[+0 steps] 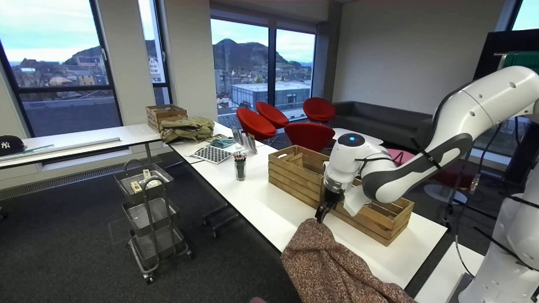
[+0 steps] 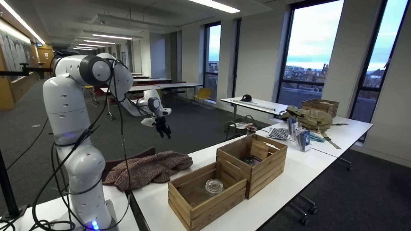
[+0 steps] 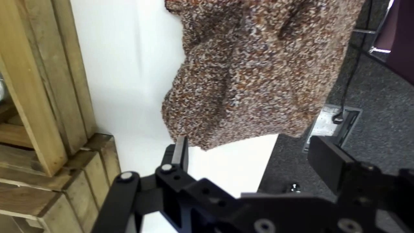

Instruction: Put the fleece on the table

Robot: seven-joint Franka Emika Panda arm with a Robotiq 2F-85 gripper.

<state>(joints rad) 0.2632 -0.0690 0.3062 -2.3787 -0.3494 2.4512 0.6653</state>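
Note:
The fleece [image 1: 332, 265] is a brown speckled knitted garment, bunched up. In an exterior view the fleece [image 2: 151, 168] lies on the near end of the white table [image 2: 282, 179], and part of it spreads toward a dark red chair at the edge. My gripper [image 2: 164, 132] is above the table's edge, apart from the fleece. In the wrist view the gripper [image 3: 249, 152] has its fingers wide apart with nothing between them. The fleece [image 3: 252, 74] lies beyond the fingertips, partly over the table [image 3: 129, 81] and partly past its edge.
Two wooden crates [image 2: 208, 199] [image 2: 253, 163] stand along the table beside the fleece; a glass jar [image 2: 214, 186] is in the nearer one. A cup of pencils [image 1: 240, 166], a checkered board [image 1: 212, 154] and a backpack [image 1: 189, 128] are farther along. A trolley [image 1: 147, 210] stands on the floor.

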